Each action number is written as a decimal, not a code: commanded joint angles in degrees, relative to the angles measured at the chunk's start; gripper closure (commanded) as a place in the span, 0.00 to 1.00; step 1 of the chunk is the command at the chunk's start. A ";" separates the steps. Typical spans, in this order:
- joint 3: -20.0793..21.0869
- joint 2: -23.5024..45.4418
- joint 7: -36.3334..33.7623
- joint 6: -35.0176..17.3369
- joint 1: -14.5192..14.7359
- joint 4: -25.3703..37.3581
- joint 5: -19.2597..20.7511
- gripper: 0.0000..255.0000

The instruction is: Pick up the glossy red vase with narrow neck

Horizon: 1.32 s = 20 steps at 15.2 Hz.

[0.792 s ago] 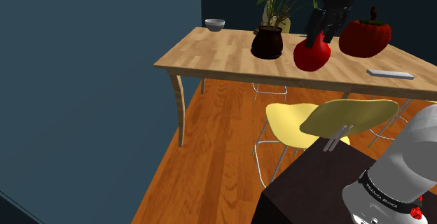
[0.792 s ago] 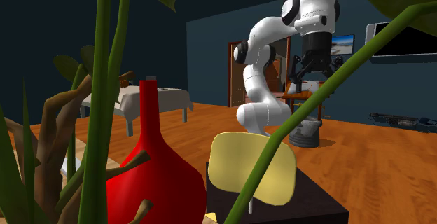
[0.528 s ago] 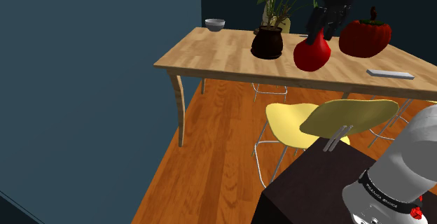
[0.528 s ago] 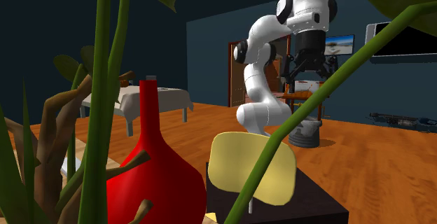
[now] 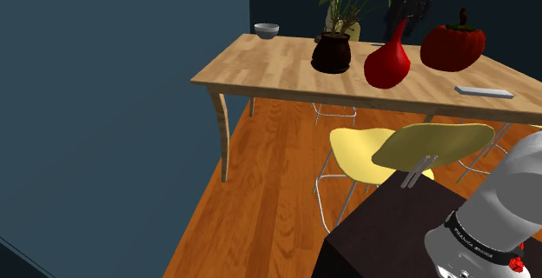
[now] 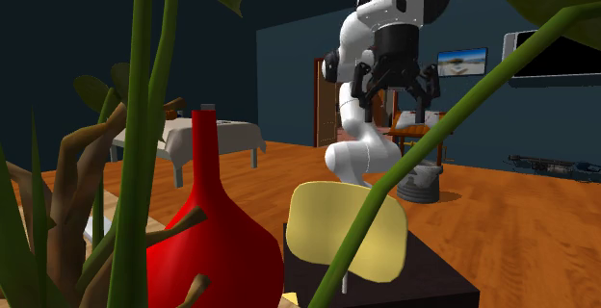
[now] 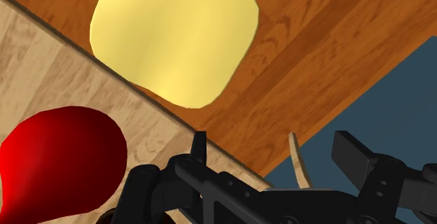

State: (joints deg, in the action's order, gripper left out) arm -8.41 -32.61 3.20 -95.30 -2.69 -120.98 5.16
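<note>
The glossy red narrow-necked vase [image 5: 387, 61] stands unheld on the wooden counter [image 5: 269, 68], to the shoulder view's right of a dark round pot [image 5: 331, 53]. Our black hand [image 6: 394, 92] hangs open and empty. Next, we judge, we lower it around the neck and close.

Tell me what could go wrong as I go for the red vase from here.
1. The pincer hangs open, clear of the red vase. An off-centre descent could strike the narrow neck and tip it over.
2. The dark pot and the red pepper-shaped object stand close on either side, so wide-open jaws might knock one of them.
</note>
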 commanded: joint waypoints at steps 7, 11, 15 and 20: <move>-9.00 12.07 10.70 -1.09 -1.52 12.20 -0.06 0.00; -13.26 19.38 16.22 -0.59 -2.29 20.20 -2.16 0.00; -17.41 27.91 22.14 0.94 -3.75 29.83 -5.98 0.00; -21.71 40.94 29.66 5.29 -8.19 45.45 -13.56 0.00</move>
State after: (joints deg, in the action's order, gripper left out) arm -29.28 4.62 31.25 -91.48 -9.75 -80.17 -6.23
